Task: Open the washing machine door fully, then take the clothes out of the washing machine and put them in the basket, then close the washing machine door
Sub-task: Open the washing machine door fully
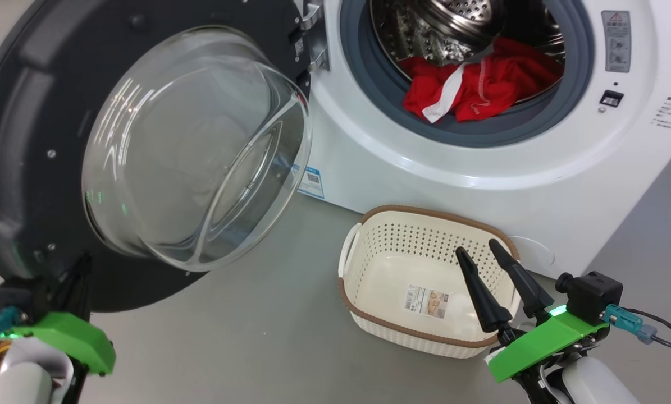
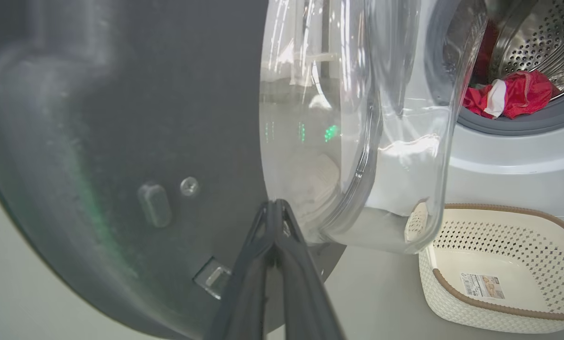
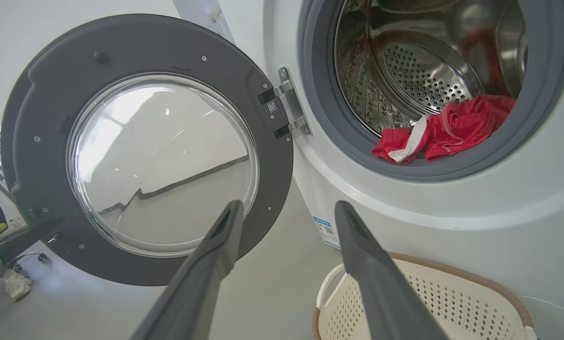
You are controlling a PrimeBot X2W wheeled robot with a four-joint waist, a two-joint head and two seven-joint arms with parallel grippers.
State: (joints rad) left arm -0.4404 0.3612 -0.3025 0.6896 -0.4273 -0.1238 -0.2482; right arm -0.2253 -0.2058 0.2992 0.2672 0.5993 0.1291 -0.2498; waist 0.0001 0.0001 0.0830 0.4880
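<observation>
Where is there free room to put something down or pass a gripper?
Free: inside the basket, bare but for a label; the grey floor between door and basket; the drum above the clothes. Crowded: the lower lip of the gasket.

Smooth grey floor (image 1: 268, 325), plain white wall (image 3: 74, 14) behind, bright even light

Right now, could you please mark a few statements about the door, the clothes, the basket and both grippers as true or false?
1. The washing machine door stands open. True.
2. The clothes lie in the basket. False: they lie in the washing machine; the basket has no clothes in it.
3. The right gripper is open. True.
4. The left gripper is open too. False: its fingers are shut together, by the door's dark rim.
</observation>
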